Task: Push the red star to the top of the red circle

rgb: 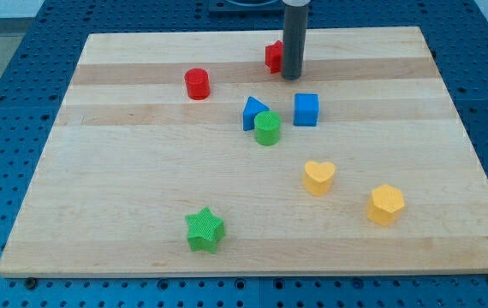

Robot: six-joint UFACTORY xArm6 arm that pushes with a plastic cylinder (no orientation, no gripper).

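Our tip [291, 77] touches red star [273, 56] on its right, set to shove left toward red circle [197, 84]; no fingers on our rod.

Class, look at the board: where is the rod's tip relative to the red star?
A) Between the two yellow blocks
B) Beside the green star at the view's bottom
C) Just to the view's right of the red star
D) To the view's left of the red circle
C: my tip sits right against the right side of the red star, which the rod partly hides, at the view's top; the red circle lies off to the view's left.
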